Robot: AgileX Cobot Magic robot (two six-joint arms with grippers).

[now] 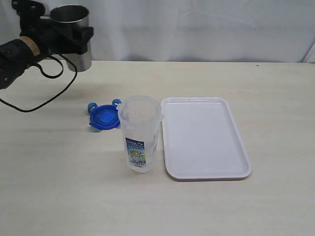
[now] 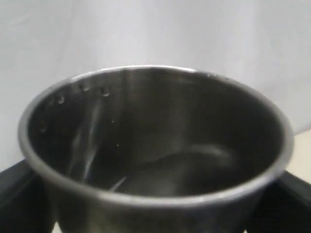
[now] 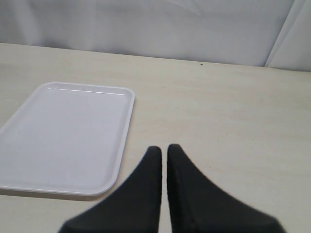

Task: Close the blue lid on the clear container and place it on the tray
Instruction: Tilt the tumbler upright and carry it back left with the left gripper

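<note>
Container (image 1: pixel 140 133) stands open, lid (image 1: pixel 103 118) just left, tray (image 1: pixel 204 140) just right; your left gripper (image 1: pixel 74 34) clamps a cup (image 1: pixel 81 58) well behind, your right gripper (image 3: pixel 163 154) pinched together.

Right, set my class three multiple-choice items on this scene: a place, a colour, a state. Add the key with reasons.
1. Where does the blue lid lie? A on the tray; B on the table beside the clear container; C on the container.
2. The tray's colour? A white; B blue; C black.
3. The left gripper is: A open; B shut on the steel cup; C out of view.
Key: B, the lid lies by the container's base; A, plain white; B, it clamps the cup.
</note>
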